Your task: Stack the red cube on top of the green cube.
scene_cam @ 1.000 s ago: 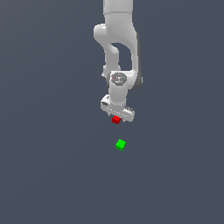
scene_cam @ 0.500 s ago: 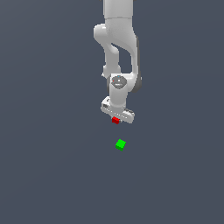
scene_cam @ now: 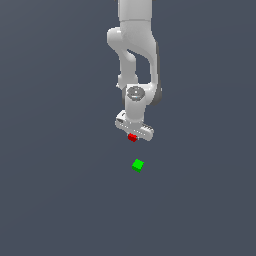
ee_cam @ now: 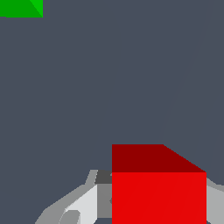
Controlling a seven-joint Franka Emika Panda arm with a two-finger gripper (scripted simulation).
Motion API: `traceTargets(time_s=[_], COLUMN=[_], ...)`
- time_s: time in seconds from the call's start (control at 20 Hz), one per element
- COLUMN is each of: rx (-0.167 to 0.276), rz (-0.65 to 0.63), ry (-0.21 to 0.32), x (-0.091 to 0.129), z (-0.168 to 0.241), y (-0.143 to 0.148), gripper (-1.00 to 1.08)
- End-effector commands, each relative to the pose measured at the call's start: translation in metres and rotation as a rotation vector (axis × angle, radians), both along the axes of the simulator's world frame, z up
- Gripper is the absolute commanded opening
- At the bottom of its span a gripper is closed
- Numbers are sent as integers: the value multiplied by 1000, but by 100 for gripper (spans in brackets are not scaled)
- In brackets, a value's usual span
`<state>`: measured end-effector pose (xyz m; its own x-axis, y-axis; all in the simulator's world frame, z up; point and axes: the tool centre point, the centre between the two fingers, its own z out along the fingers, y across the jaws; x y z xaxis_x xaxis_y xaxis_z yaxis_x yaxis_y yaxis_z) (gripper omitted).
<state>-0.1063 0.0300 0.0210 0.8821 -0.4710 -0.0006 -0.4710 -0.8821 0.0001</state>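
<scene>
In the exterior view the white gripper (scene_cam: 133, 136) points down and is shut on the tiny red cube (scene_cam: 132, 137), which shows just under the gripper body. The tiny green cube (scene_cam: 138, 165) lies on the grey floor, below the gripper in the picture and slightly toward the exterior view's right, apart from the red cube. In the wrist view the red cube (ee_cam: 158, 188) fills the space between the grey fingers (ee_cam: 83, 203). The green cube (ee_cam: 22, 8) shows only partly at the picture's edge.
The grey floor (scene_cam: 60, 190) surrounds both cubes. The white arm (scene_cam: 135, 50) rises above the gripper. Nothing else shows.
The gripper with the red cube has hardly moved, so the gap to the green cube is about the same. The green cube has not moved.
</scene>
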Motion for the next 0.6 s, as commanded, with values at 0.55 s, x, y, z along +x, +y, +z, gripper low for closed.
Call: traceTargets(time_s=[0.55], rx=[0], rz=[0], ry=[-1], x=[-1], z=[54], y=[0], gripper=[-100])
